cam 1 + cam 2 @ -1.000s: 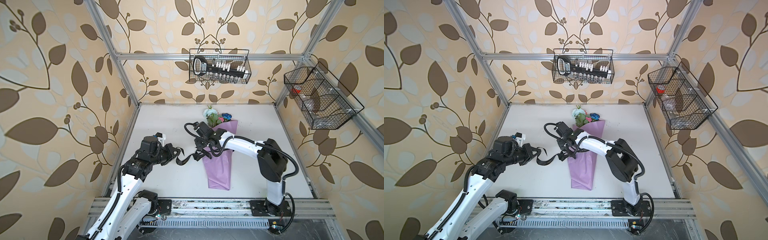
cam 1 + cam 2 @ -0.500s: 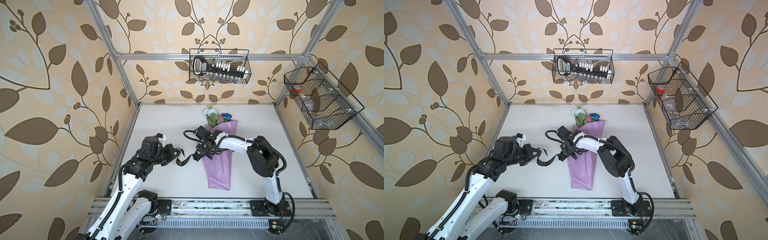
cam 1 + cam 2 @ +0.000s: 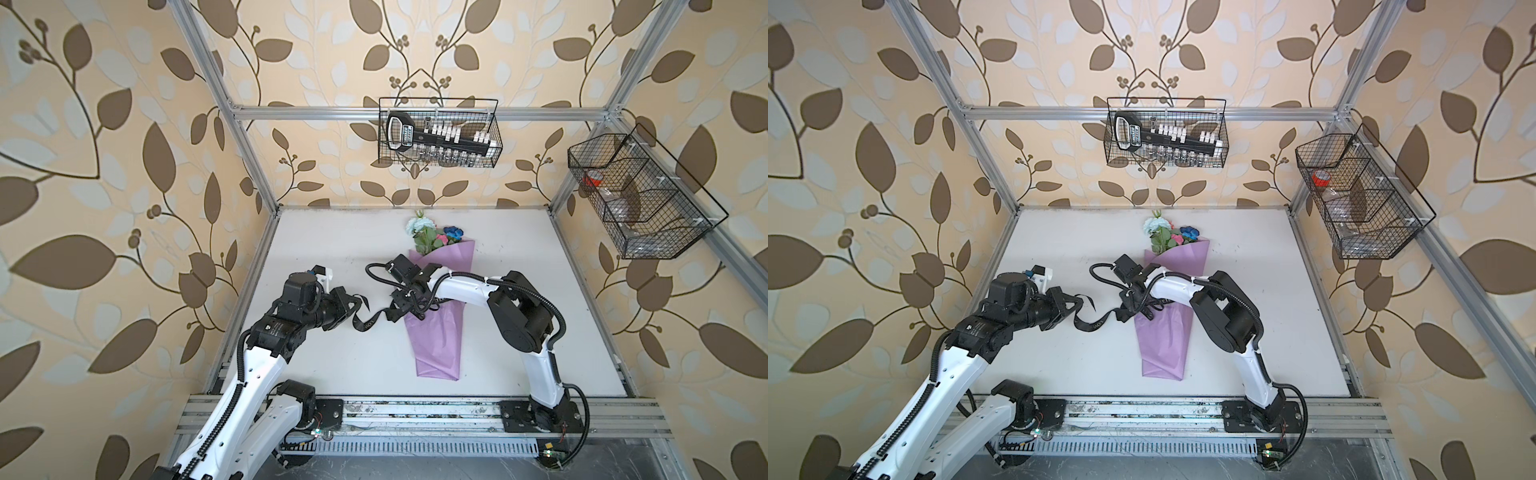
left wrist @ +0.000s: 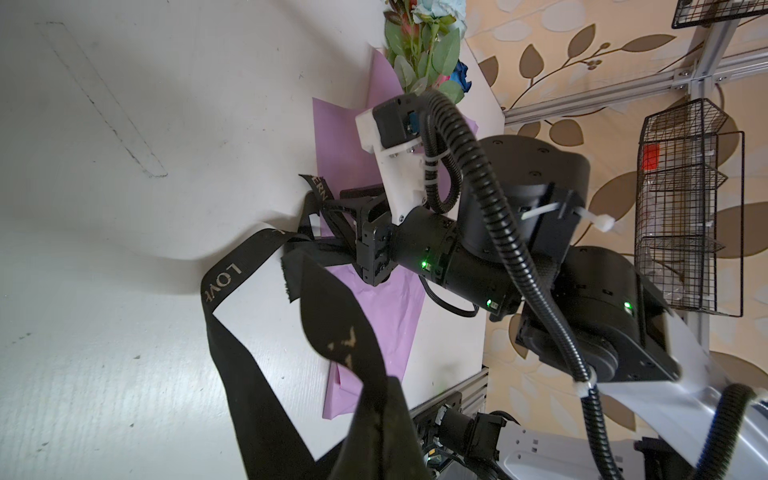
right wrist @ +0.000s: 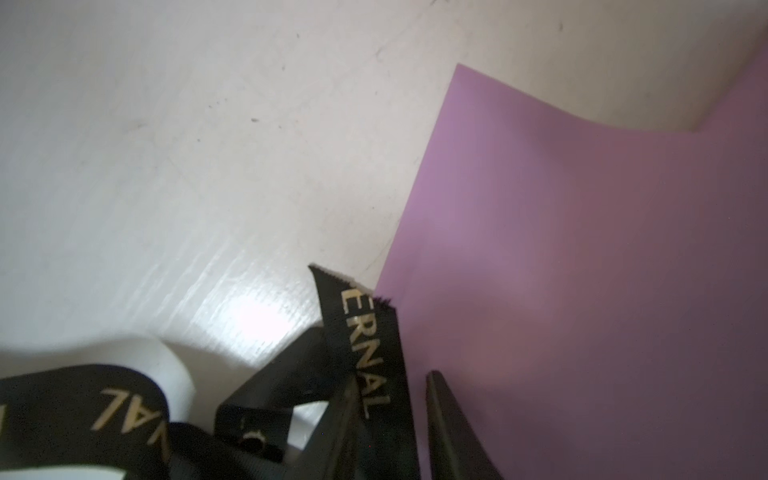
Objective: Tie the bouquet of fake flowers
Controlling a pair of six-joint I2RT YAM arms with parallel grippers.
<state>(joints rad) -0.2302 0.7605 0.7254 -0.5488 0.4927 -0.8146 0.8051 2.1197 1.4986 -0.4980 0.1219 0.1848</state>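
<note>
The bouquet of fake flowers (image 3: 436, 336) (image 3: 1165, 345) lies mid-table in a lilac paper cone, with its blooms (image 3: 430, 235) toward the back wall. A black lettered ribbon (image 3: 368, 325) (image 3: 1096, 324) (image 4: 232, 274) sags between my two grippers. My left gripper (image 3: 348, 302) (image 3: 1074, 300) (image 4: 380, 440) is shut on one end of the ribbon, to the left of the cone. My right gripper (image 3: 398, 313) (image 3: 1126, 311) (image 5: 395, 428) hangs over the cone's left edge. Its jaws are partly open. The other ribbon end (image 5: 365, 353) lies against one finger, and a gap shows before the other finger.
A wire basket (image 3: 438, 133) holding a black tool hangs on the back wall. A second wire basket (image 3: 640, 195) hangs on the right wall. The white table (image 3: 332, 370) is bounded by aluminium frame posts and a front rail (image 3: 415, 415) that carries both arm bases.
The right arm's elbow has swung left toward the bouquet, while its gripper stays at the cone's left edge with its jaws slightly narrower. The left arm and its ribbon end have not moved.
</note>
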